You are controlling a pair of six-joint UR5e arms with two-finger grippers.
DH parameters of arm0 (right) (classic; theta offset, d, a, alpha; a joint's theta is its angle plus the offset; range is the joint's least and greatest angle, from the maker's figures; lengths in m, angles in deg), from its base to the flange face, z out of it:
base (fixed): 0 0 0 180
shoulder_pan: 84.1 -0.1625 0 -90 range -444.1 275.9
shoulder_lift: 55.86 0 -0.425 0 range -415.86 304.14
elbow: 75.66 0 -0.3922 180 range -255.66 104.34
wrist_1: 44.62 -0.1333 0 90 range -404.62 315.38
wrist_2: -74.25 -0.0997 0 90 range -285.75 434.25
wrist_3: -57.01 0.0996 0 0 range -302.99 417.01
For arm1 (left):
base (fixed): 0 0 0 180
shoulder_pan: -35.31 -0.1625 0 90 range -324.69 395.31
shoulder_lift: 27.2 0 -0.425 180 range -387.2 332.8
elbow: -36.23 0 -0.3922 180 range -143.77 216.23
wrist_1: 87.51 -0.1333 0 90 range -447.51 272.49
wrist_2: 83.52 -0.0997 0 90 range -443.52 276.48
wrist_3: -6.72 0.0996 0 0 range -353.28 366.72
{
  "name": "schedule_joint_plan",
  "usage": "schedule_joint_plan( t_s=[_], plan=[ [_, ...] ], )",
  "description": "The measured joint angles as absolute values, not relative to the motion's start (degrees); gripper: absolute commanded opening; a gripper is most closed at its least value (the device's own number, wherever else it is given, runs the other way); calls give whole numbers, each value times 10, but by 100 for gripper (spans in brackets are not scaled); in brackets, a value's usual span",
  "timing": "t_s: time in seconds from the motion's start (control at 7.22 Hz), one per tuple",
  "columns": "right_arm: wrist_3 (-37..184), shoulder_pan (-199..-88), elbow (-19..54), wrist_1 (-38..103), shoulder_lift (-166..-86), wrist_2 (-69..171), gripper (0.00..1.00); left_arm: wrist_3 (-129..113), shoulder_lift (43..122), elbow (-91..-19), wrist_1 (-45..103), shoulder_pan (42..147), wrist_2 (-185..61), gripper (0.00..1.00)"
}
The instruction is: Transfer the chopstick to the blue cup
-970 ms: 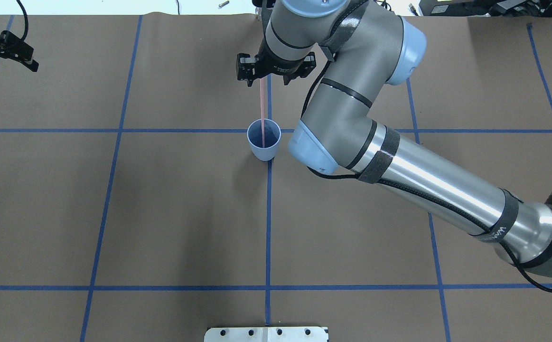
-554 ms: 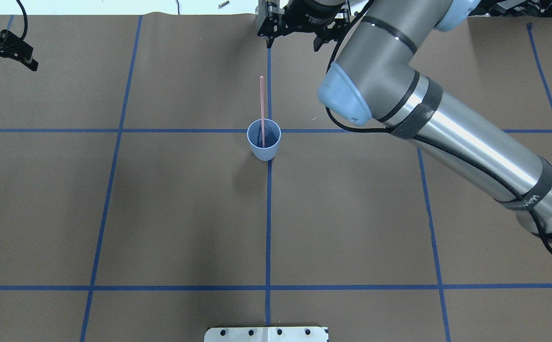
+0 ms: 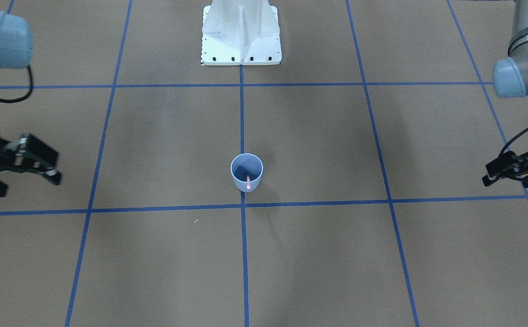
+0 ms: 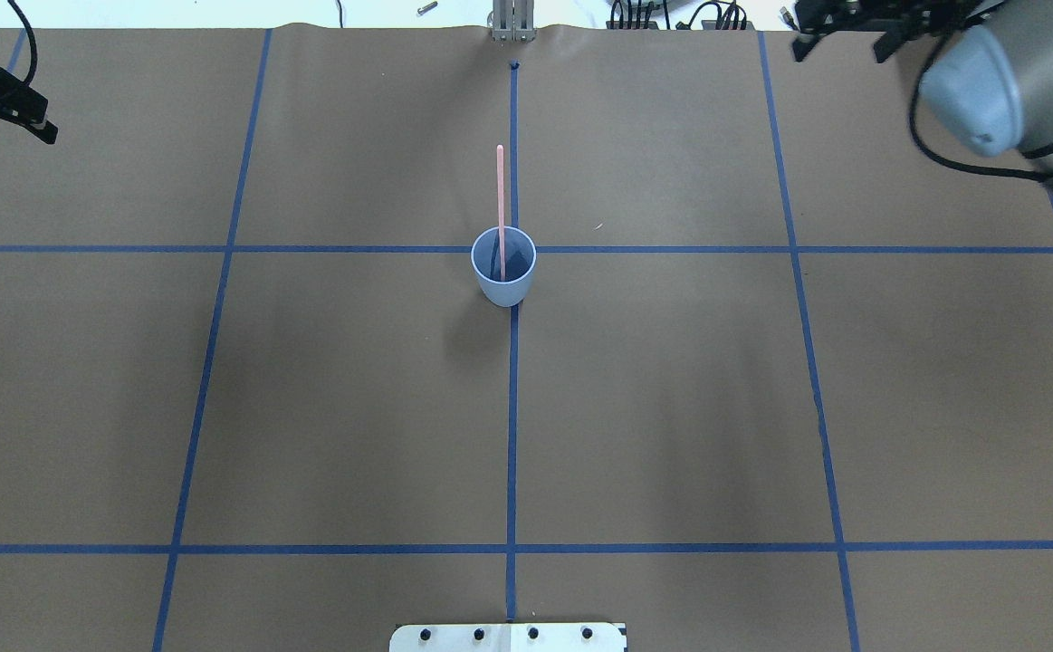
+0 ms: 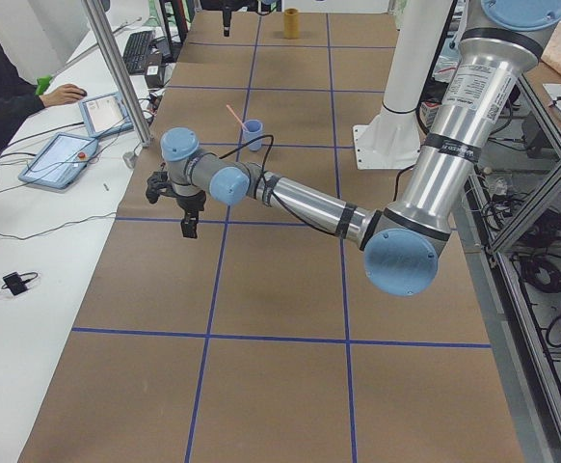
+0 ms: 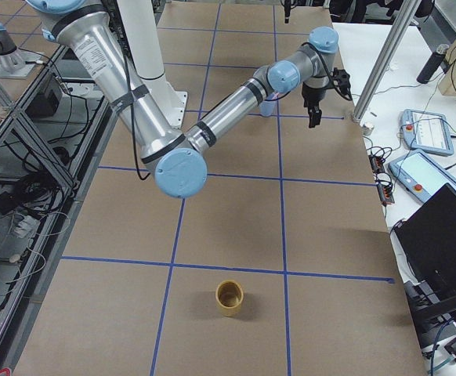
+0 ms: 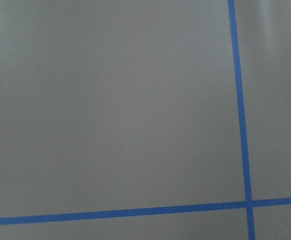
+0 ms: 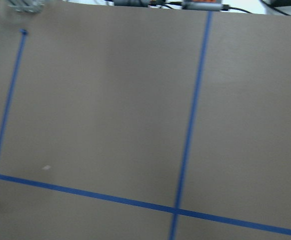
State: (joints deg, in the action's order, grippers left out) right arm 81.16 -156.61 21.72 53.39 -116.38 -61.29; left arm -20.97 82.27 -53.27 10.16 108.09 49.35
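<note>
The pale blue cup [image 4: 503,288] stands upright at the table's middle, by the centre blue line. It also shows in the front view [image 3: 240,180] and in the left side view [image 5: 253,134]. The pink chopstick [image 4: 500,195] stands in it and leans on the far rim, with its top end sticking out [image 3: 248,182]. My right gripper [image 4: 838,52] is open and empty, far off at the back right [image 3: 25,184]. My left gripper [image 4: 3,134] is open and empty at the back left edge [image 3: 504,180]. The left wrist view shows only paper; the right one also shows the table's far edge and a bit of the cup.
Brown paper with blue tape lines [image 4: 512,426] covers the table. The robot's white base plate [image 4: 508,637] is at the near edge. A tan cup [image 6: 229,298] stands near the table's right end. Operator desks with tablets [image 5: 64,154] run along the far side.
My right gripper has let go of the chopstick and swung from above the cup to the back right. The chopstick stays leaning in the cup. The left gripper has shifted slightly left.
</note>
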Motion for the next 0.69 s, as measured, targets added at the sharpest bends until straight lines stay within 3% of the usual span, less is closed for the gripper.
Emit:
schedule_joint_plan(
  t_s=[0.42, 0.69],
  plan=[
    [482, -1691, 158, 603, -1296, -622, 100, -206, 774, -537, 146, 1110, 490, 98],
    [409, -1723, 136, 594, -1355, -614, 100, -130, 713, -536, 179, 1146, 493, 98]
  ],
)
